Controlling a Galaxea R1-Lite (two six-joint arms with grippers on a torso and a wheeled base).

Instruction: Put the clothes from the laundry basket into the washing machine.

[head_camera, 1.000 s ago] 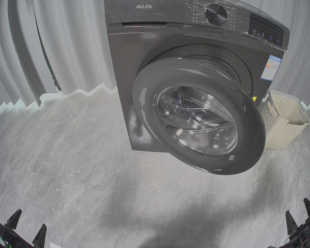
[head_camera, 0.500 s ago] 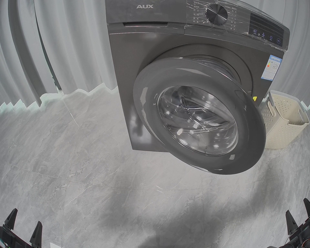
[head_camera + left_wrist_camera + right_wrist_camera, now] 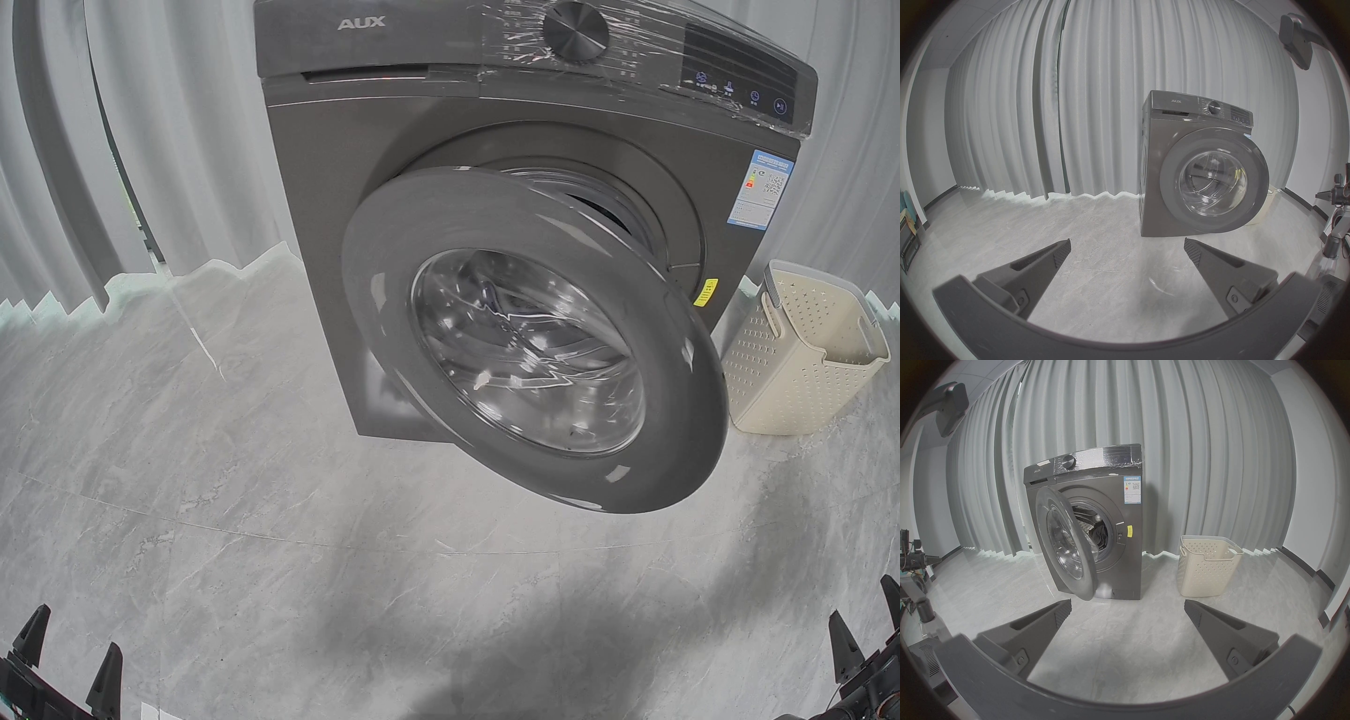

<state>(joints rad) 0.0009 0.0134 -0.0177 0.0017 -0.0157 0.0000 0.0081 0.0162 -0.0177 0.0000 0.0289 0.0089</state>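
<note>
The washing machine (image 3: 314, 234) stands with its door (image 3: 534, 347) swung wide, and dark clothes (image 3: 1099, 531) lie in the drum. Just beside the machine, the laundry basket (image 3: 797, 375) looks empty, so loading seems done or nearly so. The left hand (image 3: 1126, 241) and right hand (image 3: 1126, 601), fingers apart and holding nothing, hang well back from the machine over grey marbled floor (image 3: 234, 525). Pleated curtains (image 3: 206, 141) hang behind it.
</note>
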